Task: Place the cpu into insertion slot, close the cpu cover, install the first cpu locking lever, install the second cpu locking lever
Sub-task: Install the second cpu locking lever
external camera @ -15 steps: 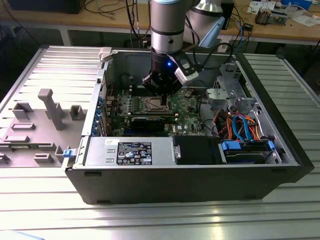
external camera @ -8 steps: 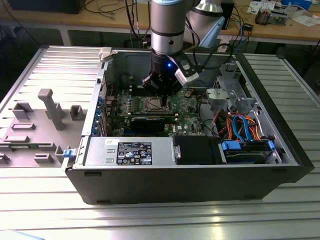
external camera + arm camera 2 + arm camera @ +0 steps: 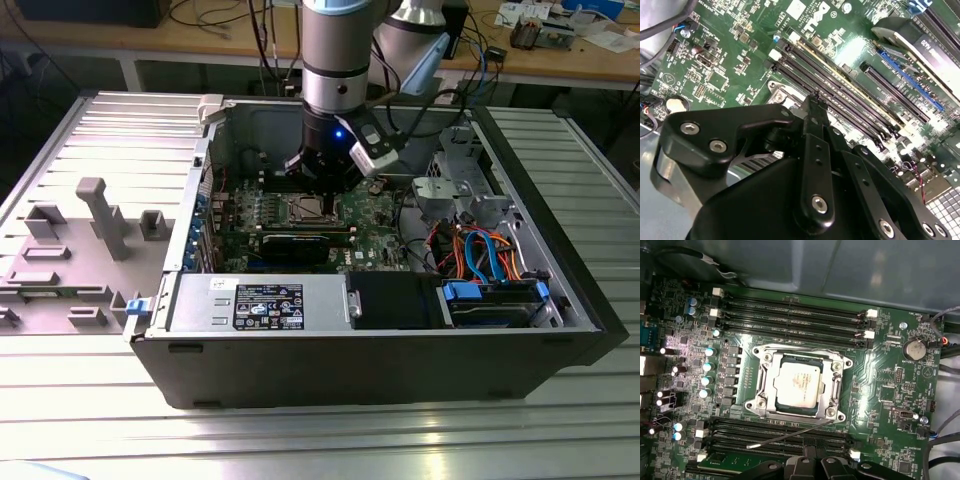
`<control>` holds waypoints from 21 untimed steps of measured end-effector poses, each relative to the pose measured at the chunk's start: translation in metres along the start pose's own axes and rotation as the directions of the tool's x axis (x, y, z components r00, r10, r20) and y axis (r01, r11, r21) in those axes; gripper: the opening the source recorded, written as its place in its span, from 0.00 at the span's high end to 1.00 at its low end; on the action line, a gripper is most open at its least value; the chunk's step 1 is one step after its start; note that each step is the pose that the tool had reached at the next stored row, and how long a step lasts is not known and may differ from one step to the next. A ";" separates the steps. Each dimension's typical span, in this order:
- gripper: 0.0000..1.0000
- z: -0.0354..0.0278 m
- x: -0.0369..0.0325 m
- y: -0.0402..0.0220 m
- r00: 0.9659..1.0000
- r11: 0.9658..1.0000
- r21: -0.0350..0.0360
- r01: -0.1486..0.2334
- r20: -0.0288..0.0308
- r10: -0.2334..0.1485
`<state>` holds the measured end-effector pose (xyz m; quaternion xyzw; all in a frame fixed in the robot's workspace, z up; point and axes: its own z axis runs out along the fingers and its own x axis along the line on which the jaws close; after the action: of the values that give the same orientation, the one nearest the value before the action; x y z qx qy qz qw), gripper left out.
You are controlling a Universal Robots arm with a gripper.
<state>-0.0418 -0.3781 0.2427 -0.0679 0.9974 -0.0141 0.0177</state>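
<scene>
The cpu (image 3: pixel 799 385), a dull silver square, lies flat in the insertion slot (image 3: pixel 836 415) on the green board. The silvery cpu cover (image 3: pixel 766 390) lies down around it as a frame. A thin metal locking lever (image 3: pixel 790 434) angles out from one socket corner across the black memory slots, unlatched. My gripper (image 3: pixel 813 461) hovers just beside the socket on the lever's side, with its black fingers (image 3: pixel 812 107) pressed together and nothing between them. In the exterior view the gripper (image 3: pixel 318 188) hangs inside the open computer case, right above the cpu (image 3: pixel 308 208).
Long black memory slots (image 3: pixel 790 310) flank the socket on two sides. A power supply (image 3: pixel 255 303) and a drive bay with blue and orange cables (image 3: pixel 490 265) fill the case's near side. A grey fixture plate (image 3: pixel 90 240) lies at the exterior view's left.
</scene>
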 end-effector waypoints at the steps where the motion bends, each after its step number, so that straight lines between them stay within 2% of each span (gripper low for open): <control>1: 0.89 0.0013 0.0016 -0.0012 1.000 1.000 -0.001 0.000 0.000 0.000; 3: 0.89 0.0035 0.0049 -0.0012 1.000 1.000 -0.004 0.000 0.000 0.000; 9: 0.89 0.0051 0.0152 -0.0002 1.000 1.000 -0.020 -0.001 0.003 0.001; 12: 0.89 0.0061 0.0188 -0.0017 1.000 0.999 -0.045 -0.001 0.006 0.002; 14: 0.89 0.0086 0.0217 -0.0052 1.000 0.999 -0.049 -0.002 0.007 0.002; 15: 0.89 0.0104 0.0259 -0.0070 1.000 0.999 -0.051 -0.002 0.007 0.002; 17: 0.89 0.0129 0.0327 -0.0068 1.000 0.998 -0.059 -0.002 0.008 0.002; 21: 0.89 0.0166 0.0407 -0.0069 1.000 0.998 -0.064 -0.002 0.009 0.002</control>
<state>-0.0806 -0.3909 0.2250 -0.0674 0.9974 0.0180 0.0199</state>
